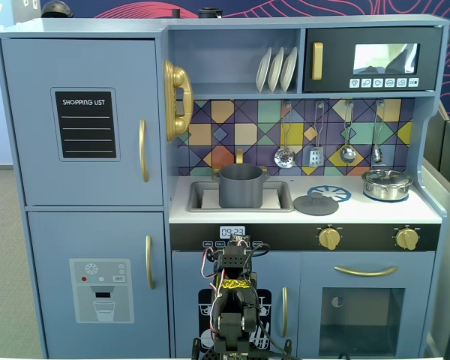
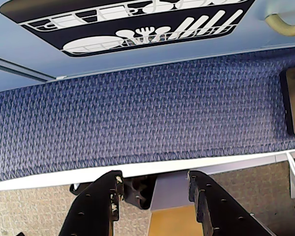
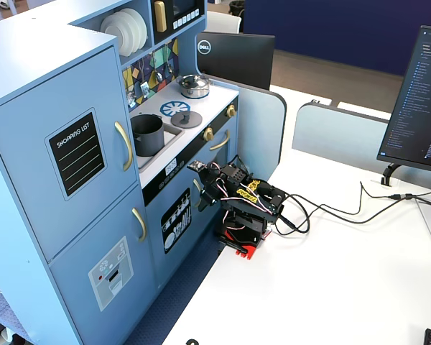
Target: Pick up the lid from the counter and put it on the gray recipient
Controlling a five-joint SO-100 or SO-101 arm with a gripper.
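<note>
The dark gray lid (image 1: 316,203) lies flat on the toy kitchen counter, right of the sink, and also shows in the other fixed view (image 3: 189,118). The gray recipient (image 1: 241,186) stands upright in the sink, uncovered (image 3: 148,134). My arm (image 1: 232,300) is folded low in front of the kitchen's lower doors, well below the counter. My gripper (image 2: 155,179) is open and empty and points down at the blue carpet strip and the table edge (image 3: 205,198). Neither lid nor pot shows in the wrist view.
A shiny steel pot (image 1: 387,184) with its own lid stands at the counter's right on a burner. A blue-and-white burner disc (image 1: 334,193) lies just behind the gray lid. Utensils (image 1: 315,154) hang above the counter. A monitor (image 3: 416,100) and cables (image 3: 330,212) are on the white table.
</note>
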